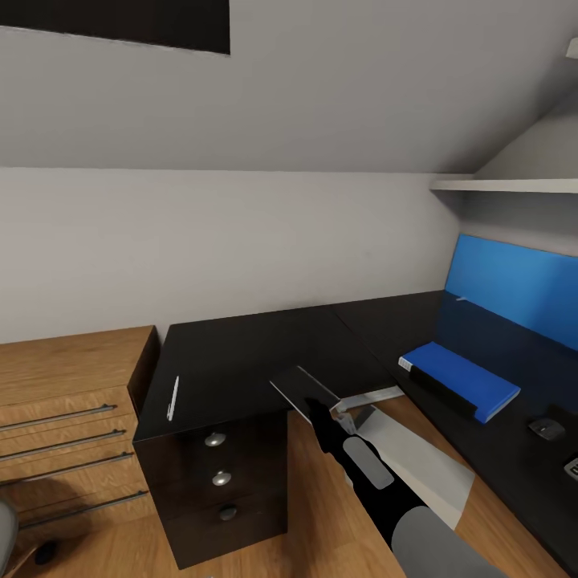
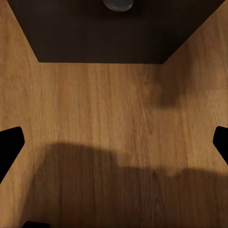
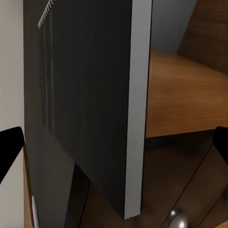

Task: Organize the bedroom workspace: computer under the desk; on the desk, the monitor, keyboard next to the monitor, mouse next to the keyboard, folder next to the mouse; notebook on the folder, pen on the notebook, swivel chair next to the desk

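Note:
My right gripper (image 1: 331, 411) reaches out over the floor beside the black desk (image 1: 241, 353). A dark notebook (image 1: 307, 392) with a light edge hangs tilted in the air at its tip. In the right wrist view the notebook (image 3: 90, 104) stands edge-on between the fingertips (image 3: 9, 145), which sit wide apart and touch nothing I can see. On the desk lie a white pen (image 1: 172, 397), a blue folder (image 1: 459, 377), the mouse (image 1: 547, 428) and a corner of the keyboard (image 1: 572, 467). The blue monitor (image 1: 514, 293) stands behind them. My left gripper (image 2: 114, 147) is open over the wood floor.
The desk's drawer unit (image 1: 221, 478) with round knobs is just left of my arm. A wooden dresser (image 1: 68, 417) stands further left. A grey flat-sided box (image 1: 421, 470) sits on the floor under my right arm. The swivel chair's edge (image 1: 5, 522) is at the lower left. A shelf (image 1: 506, 185) hangs above the monitor.

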Available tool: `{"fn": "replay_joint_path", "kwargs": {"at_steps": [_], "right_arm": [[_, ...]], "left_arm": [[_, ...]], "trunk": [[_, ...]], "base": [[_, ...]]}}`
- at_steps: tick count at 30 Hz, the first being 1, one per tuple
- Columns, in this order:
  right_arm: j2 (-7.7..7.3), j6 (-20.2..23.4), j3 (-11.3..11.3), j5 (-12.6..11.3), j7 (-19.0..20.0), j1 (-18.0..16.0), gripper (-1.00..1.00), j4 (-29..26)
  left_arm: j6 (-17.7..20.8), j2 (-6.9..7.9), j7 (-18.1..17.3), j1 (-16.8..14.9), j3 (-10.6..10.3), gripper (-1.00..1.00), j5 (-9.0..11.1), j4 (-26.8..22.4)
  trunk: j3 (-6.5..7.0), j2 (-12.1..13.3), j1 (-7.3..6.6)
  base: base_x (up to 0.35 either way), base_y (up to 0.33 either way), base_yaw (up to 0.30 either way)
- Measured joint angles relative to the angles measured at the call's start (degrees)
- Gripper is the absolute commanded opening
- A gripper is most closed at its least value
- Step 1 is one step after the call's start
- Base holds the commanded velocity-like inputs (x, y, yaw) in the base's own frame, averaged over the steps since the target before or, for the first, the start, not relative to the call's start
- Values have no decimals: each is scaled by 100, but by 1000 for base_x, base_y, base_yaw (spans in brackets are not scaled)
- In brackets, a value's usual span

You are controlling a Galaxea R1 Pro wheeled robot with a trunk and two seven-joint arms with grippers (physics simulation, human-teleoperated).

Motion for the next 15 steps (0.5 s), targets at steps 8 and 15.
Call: {"fn": "replay_joint_path", "kwargs": {"at_steps": [8,15], "right_arm": [[0,0,0,5,1,0,-100,-5],[-7,0,-5,2,10,-1,-100,-6]], "left_arm": [[0,0,-6,-2,0,100,0,1],[0,0,-9,2,0,100,4,3]], "trunk": [[0,0,0],[0,0,0]], "base": [[0,0,0],[0,0,0]]}}
